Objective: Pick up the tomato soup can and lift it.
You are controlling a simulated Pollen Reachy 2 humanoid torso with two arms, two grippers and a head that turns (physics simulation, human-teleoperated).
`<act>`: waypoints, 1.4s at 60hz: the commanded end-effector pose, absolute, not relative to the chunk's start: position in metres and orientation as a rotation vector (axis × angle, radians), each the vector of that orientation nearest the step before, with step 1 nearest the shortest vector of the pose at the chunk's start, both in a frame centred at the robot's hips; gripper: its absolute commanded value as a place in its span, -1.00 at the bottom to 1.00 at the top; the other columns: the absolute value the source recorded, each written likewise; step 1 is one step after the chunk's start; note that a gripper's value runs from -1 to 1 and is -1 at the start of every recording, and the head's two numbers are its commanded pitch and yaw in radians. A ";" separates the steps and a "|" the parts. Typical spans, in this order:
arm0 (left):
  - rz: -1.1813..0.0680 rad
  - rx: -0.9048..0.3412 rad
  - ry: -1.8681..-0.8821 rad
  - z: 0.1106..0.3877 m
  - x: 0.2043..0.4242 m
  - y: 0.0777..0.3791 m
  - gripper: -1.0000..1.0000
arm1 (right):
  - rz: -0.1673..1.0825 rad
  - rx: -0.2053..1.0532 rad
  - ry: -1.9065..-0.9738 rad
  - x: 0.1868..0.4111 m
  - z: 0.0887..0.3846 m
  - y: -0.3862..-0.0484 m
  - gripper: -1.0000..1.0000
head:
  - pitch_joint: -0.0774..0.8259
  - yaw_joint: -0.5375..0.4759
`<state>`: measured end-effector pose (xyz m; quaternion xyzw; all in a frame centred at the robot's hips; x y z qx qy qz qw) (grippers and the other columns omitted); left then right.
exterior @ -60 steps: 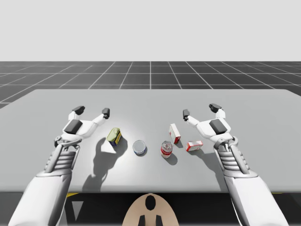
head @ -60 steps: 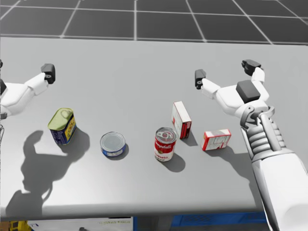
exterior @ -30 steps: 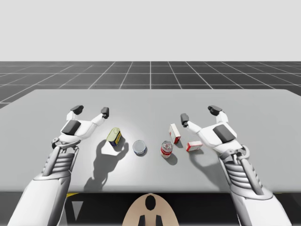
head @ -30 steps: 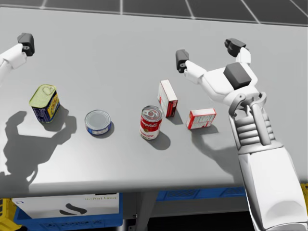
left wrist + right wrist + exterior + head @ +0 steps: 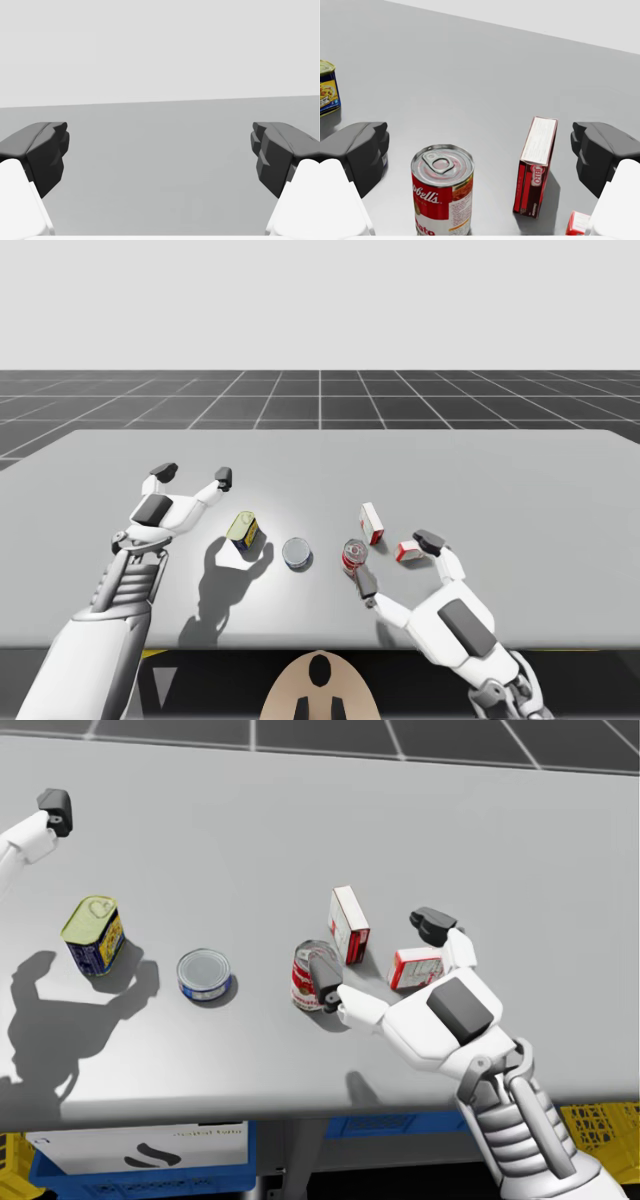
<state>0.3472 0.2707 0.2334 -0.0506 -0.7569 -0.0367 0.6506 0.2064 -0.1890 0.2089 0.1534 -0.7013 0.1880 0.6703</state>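
The red-and-white tomato soup can (image 5: 354, 554) stands upright on the grey table (image 5: 500, 470), its pull-tab lid up. In the head view one dark fingertip (image 5: 325, 982) overlaps the can (image 5: 304, 976). My right gripper (image 5: 398, 561) is open on the near side of the can, pointing at it. In the right wrist view the can (image 5: 442, 192) stands just ahead, between the fingers of the right gripper (image 5: 482, 155), with a gap on each side. My left gripper (image 5: 195, 475) is open at the table's left, with nothing between its fingers in the left wrist view (image 5: 160, 155).
A tall red box (image 5: 371, 522) stands just behind and to the right of the soup can, also between the right fingers (image 5: 536, 165). A small red-and-white box (image 5: 408, 550) lies to its right. A flat blue can (image 5: 297, 554) and a yellow-and-blue tin (image 5: 243, 530) sit to the left.
My right arm has drawn back toward the table's near edge and swung its gripper to the near side of the soup can. My head turned down and to the right earlier. The left arm has not moved.
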 end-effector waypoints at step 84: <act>-0.074 -0.101 -1.726 0.234 0.348 0.272 -1.00 | 0.383 0.539 -1.382 0.256 0.131 -0.123 1.00 | 0.69 -0.21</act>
